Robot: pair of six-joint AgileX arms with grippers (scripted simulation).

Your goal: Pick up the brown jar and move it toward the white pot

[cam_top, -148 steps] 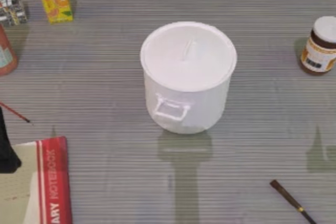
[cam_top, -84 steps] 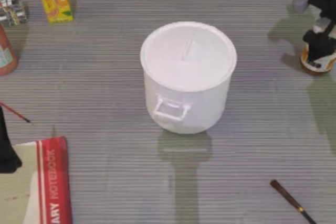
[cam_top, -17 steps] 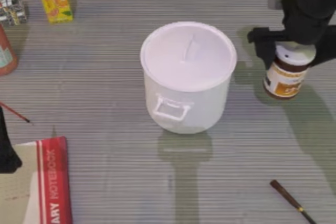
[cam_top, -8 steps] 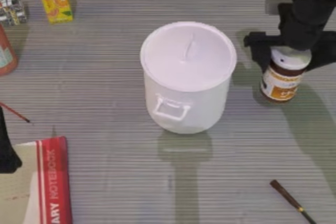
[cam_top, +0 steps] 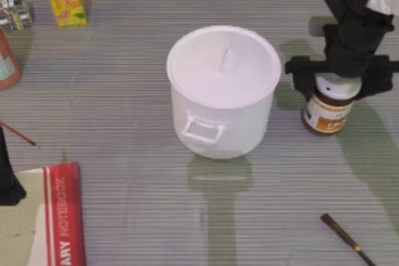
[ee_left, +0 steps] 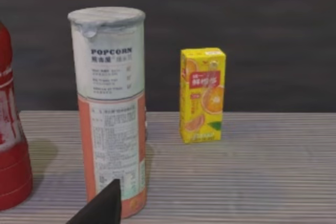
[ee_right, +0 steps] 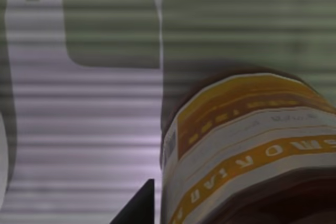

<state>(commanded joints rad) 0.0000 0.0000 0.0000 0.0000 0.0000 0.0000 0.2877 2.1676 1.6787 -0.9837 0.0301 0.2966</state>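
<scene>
The right gripper (cam_top: pixel 340 74) covers most of the brown jar's (cam_top: pixel 324 115) white lid; finger contact is not discernible. The left arm (cam_top: pixel 7 179) and red notebook (cam_top: pixel 59 228) are cut off at the top view's edges. In the right wrist view the jar (ee_right: pixel 247 145) is cropped.

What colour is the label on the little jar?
Orange and white, wrapped around the brown jar; the right wrist view shows it best.
</scene>
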